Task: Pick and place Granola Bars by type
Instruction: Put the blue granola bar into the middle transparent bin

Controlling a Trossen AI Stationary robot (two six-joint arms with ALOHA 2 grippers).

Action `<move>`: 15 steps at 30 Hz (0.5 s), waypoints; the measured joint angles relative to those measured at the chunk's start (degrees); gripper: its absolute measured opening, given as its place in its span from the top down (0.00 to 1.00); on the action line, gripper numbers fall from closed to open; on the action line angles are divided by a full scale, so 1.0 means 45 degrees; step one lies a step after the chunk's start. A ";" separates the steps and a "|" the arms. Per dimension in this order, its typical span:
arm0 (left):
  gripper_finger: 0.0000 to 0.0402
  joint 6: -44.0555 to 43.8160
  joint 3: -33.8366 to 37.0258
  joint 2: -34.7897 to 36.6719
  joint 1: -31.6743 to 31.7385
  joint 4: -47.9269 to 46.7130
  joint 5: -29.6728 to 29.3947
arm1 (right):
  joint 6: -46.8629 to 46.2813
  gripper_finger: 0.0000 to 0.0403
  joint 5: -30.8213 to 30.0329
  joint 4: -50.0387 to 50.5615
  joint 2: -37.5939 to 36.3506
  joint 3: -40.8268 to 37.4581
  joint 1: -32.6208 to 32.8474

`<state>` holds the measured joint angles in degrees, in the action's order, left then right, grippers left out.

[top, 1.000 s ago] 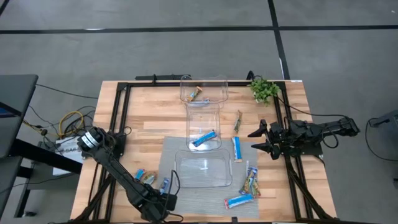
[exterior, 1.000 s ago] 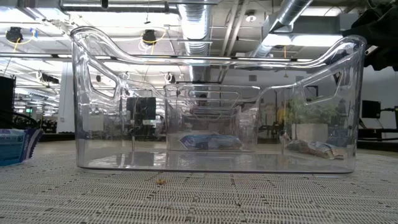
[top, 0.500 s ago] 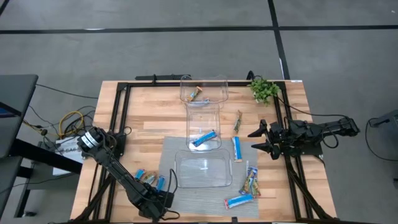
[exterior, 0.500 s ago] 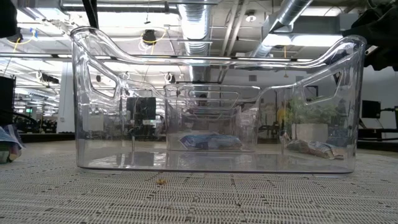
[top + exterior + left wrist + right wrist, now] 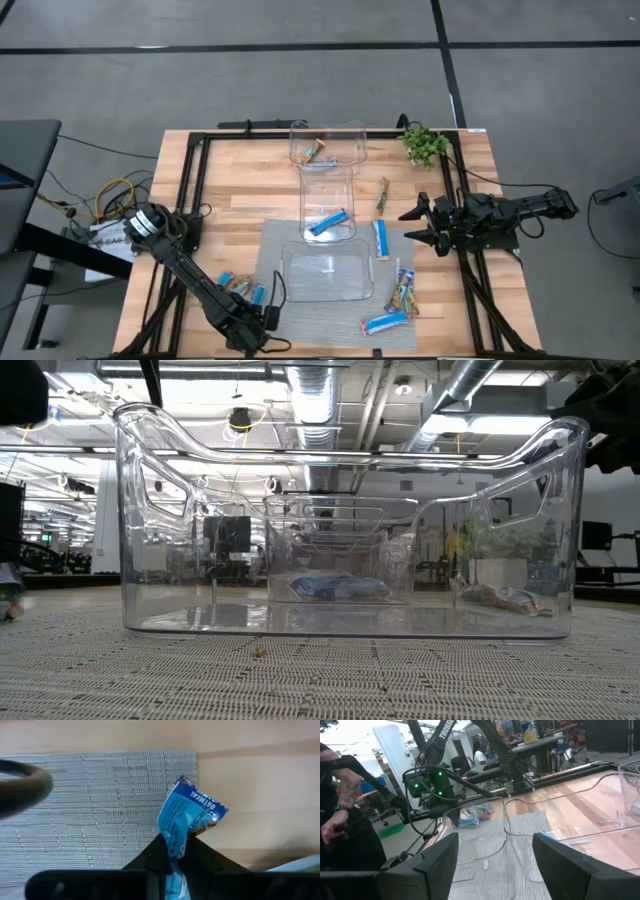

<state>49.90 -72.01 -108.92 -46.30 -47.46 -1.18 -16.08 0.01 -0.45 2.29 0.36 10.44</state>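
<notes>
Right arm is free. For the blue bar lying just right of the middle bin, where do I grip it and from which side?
Take the blue bar across its narrow width at mid-length, coming straight down. It lies flat with its long axis running front to back, so the open right gripper should probably turn its jaws to close left-right. The middle bin looks to leave room.

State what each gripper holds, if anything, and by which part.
The left gripper pinches a blue granola bar around the middle of its length. The right gripper is open and holds nothing.
</notes>
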 joint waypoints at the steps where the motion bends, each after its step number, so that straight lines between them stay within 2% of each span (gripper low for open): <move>1: 0.91 -0.0193 0.0000 0.0139 0.0000 0.0003 0.0026 | 0.0000 0.38 0.0000 0.0000 0.0004 -0.0004 0.0004; 8: 0.85 -0.1479 0.0000 0.1181 0.0216 0.0349 0.0875 | 0.0000 0.38 0.0000 0.0000 0.0000 0.0000 0.0004; 15: 0.78 -0.1771 0.0000 0.1277 0.0316 0.0452 0.0774 | 0.0003 0.38 0.0000 0.0001 0.0001 -0.0004 0.0003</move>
<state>41.93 -72.01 -103.18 -44.88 -45.43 2.31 -16.06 0.01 -0.44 2.29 0.34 10.45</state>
